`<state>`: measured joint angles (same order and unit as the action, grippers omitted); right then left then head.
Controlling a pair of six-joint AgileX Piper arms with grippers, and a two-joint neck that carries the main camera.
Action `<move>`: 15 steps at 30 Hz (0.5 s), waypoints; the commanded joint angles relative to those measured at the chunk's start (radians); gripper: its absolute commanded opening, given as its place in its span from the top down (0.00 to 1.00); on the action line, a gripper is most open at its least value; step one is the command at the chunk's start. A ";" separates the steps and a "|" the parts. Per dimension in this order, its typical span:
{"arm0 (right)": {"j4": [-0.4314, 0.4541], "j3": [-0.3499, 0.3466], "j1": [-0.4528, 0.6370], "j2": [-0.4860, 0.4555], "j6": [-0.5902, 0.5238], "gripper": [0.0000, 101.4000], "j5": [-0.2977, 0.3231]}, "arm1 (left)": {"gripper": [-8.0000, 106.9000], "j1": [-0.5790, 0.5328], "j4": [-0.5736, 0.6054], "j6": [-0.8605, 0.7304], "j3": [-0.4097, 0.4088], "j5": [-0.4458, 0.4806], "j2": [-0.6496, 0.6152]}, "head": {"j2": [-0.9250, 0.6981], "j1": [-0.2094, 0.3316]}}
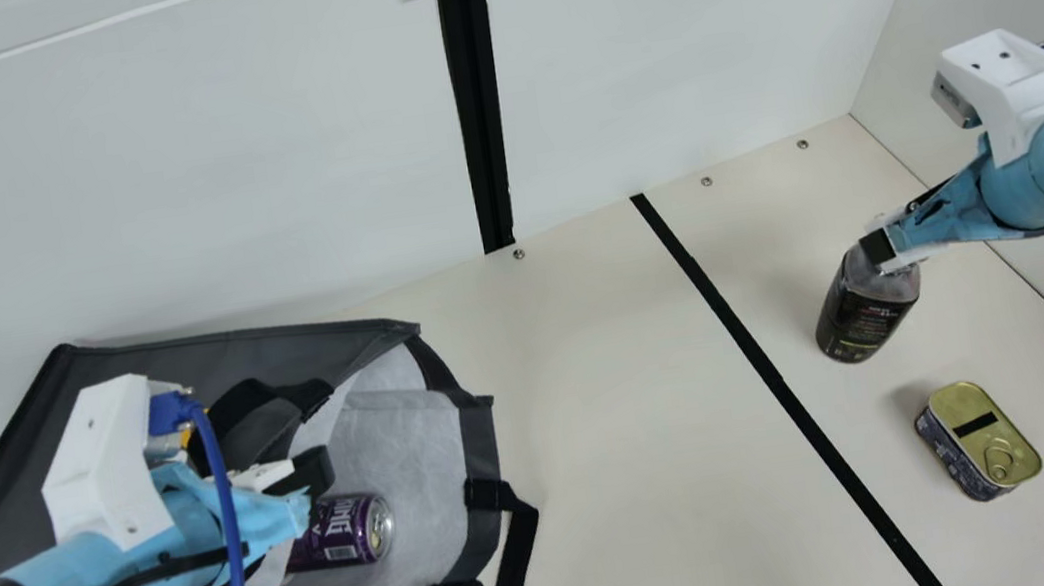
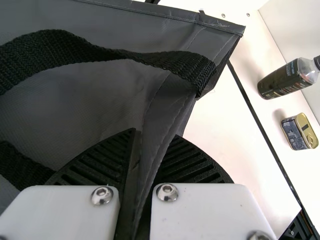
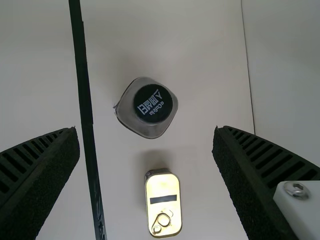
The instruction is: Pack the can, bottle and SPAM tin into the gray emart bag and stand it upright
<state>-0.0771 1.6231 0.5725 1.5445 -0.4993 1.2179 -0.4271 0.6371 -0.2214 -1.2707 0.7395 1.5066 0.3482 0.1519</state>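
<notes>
On the left, the gray bag (image 1: 227, 347) lies on its side, mouth facing right, with the purple can (image 1: 344, 532) inside. My left gripper (image 1: 310, 482) is at the bag's mouth; in the left wrist view my left gripper (image 2: 154, 142) is shut on a fold of the bag (image 2: 85, 95). My right gripper (image 1: 883, 253) is at the top of the dark bottle (image 1: 863, 314), which stands on the table. From the right wrist view, my right gripper (image 3: 146, 131) is open, the bottle's cap (image 3: 153, 103) between and beyond the fingers. The SPAM tin (image 1: 982, 434) rests in front of the bottle.
A black tape line (image 1: 776, 386) runs across the cream table (image 1: 627, 400) between bag and bottle. White walls (image 1: 243, 168) close off the back and right side. Black bag straps (image 1: 513, 556) trail onto the table, near a small dark object at the front edge.
</notes>
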 commanded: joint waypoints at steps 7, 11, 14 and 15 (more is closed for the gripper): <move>0.002 0.008 -0.006 0.070 -0.001 0.06 -0.012 | 1.00 0.000 0.000 0.000 0.000 0.000 0.000 | 0.001 0.023; 0.004 0.008 -0.009 0.102 -0.003 0.06 -0.021 | 1.00 0.000 0.000 0.000 0.000 0.000 0.000 | 0.001 0.023; 0.004 0.007 -0.011 0.123 -0.004 0.06 -0.028 | 1.00 0.000 0.000 0.000 0.000 0.000 0.000 | 0.001 0.023; 0.005 0.008 -0.011 0.130 -0.004 0.06 -0.030 | 1.00 0.000 0.000 0.000 0.000 0.000 0.000 | 0.001 0.023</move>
<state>-0.0746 1.6306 0.5624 1.6682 -0.5016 1.1887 -0.4271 0.6371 -0.2214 -1.2707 0.7395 1.5066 0.3467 0.1519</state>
